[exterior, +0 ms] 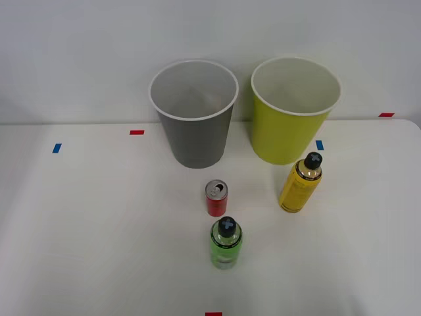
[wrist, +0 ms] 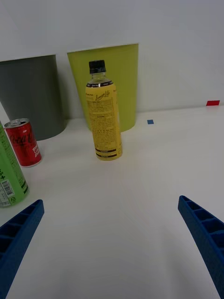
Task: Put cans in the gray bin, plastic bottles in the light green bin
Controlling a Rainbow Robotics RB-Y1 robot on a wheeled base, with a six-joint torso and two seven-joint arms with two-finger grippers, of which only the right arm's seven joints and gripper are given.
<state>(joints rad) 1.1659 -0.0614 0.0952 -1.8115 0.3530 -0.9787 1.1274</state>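
Observation:
A short red can [exterior: 216, 198] [wrist: 24, 142] stands upright on the white table in front of the gray bin [exterior: 193, 113] [wrist: 30, 96]. Just nearer stands a tall green bottle [exterior: 226, 243] [wrist: 9, 173] with a black cap. A tall yellow bottle [exterior: 300, 182] [wrist: 104, 117] stands in front of the light green bin [exterior: 293, 109] [wrist: 119, 74]. In the wrist view my right gripper [wrist: 112, 247] is open, low over the table, with nothing between its blue fingers [wrist: 205, 233]; the yellow bottle stands ahead of it, apart.
Both bins stand side by side at the back of the table [exterior: 99, 230] against a white wall. Small red tape marks [exterior: 137, 132] and blue tape marks [exterior: 56, 148] lie on the tabletop. Bare table lies left and right of the bottles.

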